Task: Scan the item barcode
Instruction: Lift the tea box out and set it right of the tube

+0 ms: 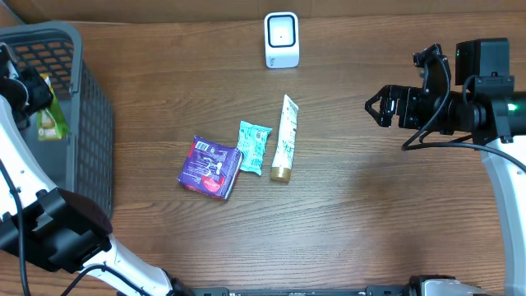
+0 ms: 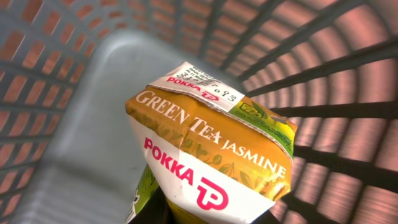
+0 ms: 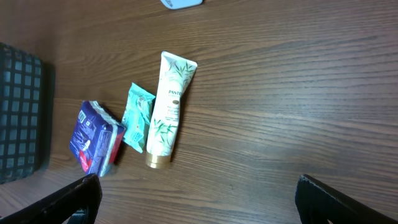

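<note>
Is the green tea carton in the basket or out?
In the basket: its mesh walls rise around the carton.

The left gripper (image 1: 34, 94), upper left of the frame, has its jaws clamped on a drink carton (image 2: 205, 149). The right gripper (image 1: 371, 107), upper right, points left, jaws spread wide.

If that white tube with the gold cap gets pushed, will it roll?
Probably not far: the tube has a flat crimped end, so it likely slides or pivots. It looks like soft plastic, probably squeezable.
</note>
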`<action>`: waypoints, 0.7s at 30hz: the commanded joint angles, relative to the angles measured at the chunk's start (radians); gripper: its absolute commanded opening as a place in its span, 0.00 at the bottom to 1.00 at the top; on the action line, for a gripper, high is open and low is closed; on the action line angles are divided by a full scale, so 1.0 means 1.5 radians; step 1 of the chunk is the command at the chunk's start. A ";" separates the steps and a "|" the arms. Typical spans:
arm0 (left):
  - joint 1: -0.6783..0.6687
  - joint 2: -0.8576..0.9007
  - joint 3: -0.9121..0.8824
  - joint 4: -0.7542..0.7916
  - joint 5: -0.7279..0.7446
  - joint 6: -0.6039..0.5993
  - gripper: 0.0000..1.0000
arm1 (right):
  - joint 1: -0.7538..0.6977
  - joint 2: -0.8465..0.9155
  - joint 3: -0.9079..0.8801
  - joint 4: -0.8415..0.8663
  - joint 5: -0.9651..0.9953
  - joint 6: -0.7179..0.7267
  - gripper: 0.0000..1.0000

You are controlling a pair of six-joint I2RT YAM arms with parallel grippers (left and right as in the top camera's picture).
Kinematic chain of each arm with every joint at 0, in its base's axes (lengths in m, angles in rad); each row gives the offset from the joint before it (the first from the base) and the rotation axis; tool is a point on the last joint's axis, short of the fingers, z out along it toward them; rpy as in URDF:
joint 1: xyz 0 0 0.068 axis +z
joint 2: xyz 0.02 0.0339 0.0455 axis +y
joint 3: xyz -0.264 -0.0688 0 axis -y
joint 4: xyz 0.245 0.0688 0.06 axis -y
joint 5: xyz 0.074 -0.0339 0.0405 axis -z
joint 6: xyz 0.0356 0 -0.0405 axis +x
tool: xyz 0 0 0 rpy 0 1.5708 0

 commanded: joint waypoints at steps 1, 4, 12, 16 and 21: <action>-0.005 -0.013 0.085 -0.016 0.086 -0.009 0.04 | 0.004 -0.002 0.017 0.004 0.004 0.000 1.00; -0.005 -0.015 0.151 -0.046 0.115 -0.009 0.04 | 0.004 -0.002 0.017 0.004 0.004 0.000 1.00; -0.010 -0.050 0.310 -0.091 0.189 -0.010 0.04 | 0.004 -0.002 0.017 0.004 0.004 0.000 1.00; -0.027 -0.094 0.340 -0.101 0.259 -0.031 0.04 | 0.004 -0.002 0.017 0.004 0.004 0.000 1.00; -0.083 -0.147 0.340 -0.123 0.289 -0.032 0.04 | 0.004 -0.002 0.017 0.004 0.004 0.000 1.00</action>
